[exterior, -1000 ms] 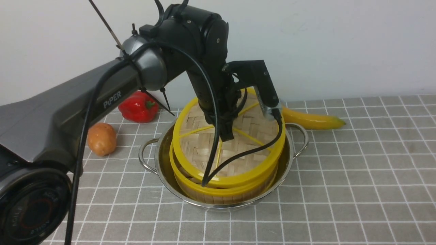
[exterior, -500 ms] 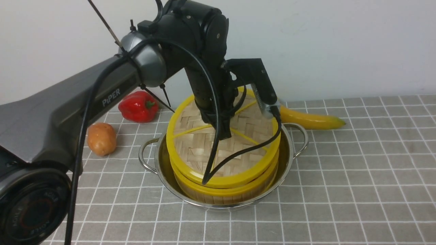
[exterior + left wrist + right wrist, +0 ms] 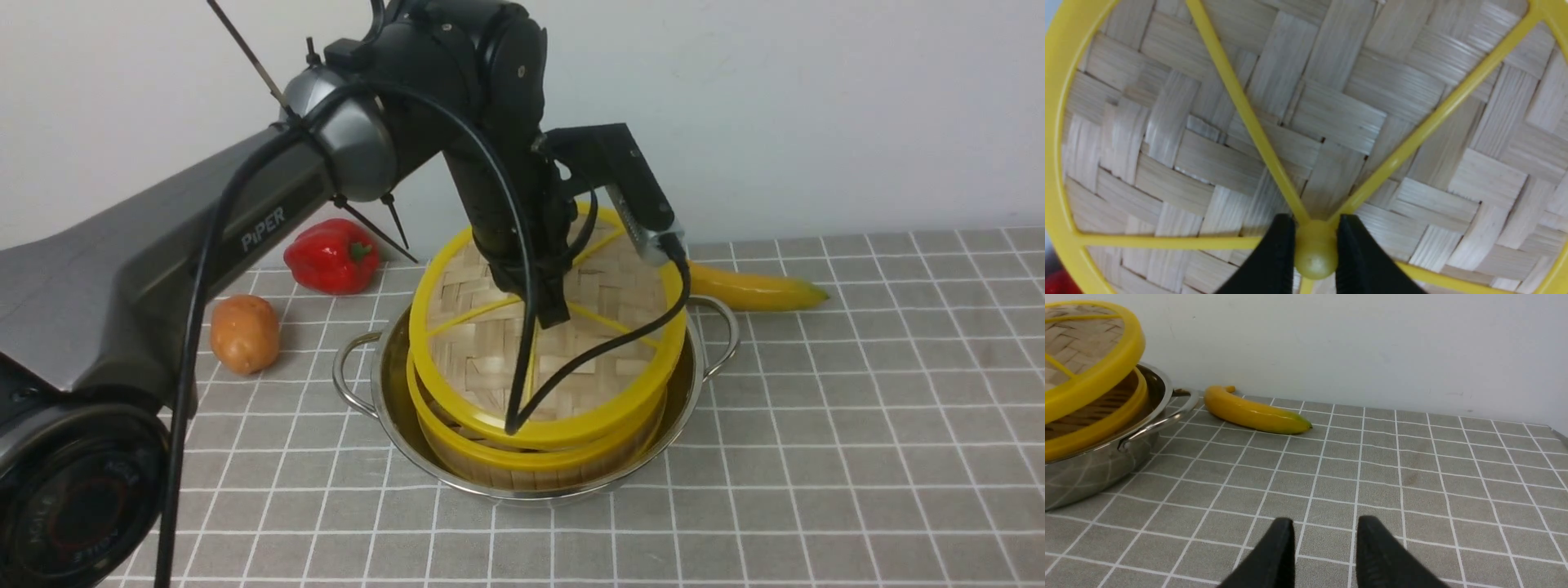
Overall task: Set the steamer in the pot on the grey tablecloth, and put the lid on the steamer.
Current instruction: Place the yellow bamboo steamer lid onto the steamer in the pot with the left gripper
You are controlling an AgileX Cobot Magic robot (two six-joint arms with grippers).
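left hand (image 3: 552,315) at lid (image 3: 473,351) centre | lid tilted over steamer (image 3: 531,459) | steamer in pot (image 3: 390,392)

On my feed the whole backdrop is one plain, pale wall (image 3: 816,98), off-white with a slightly cool cast and no trim or fixtures on the stretch I can see. From the right wrist camera I pick out a few faint scuff marks (image 3: 1449,393) on its paint. The wall meets the work surface in a straight line along the back. That surface is covered by the grey tablecloth (image 3: 857,408), lying flat with its white grid running square to the wall, and one dull darker patch (image 3: 1408,477) shows on it. Light is soft and even; shadows are faint and blurred.
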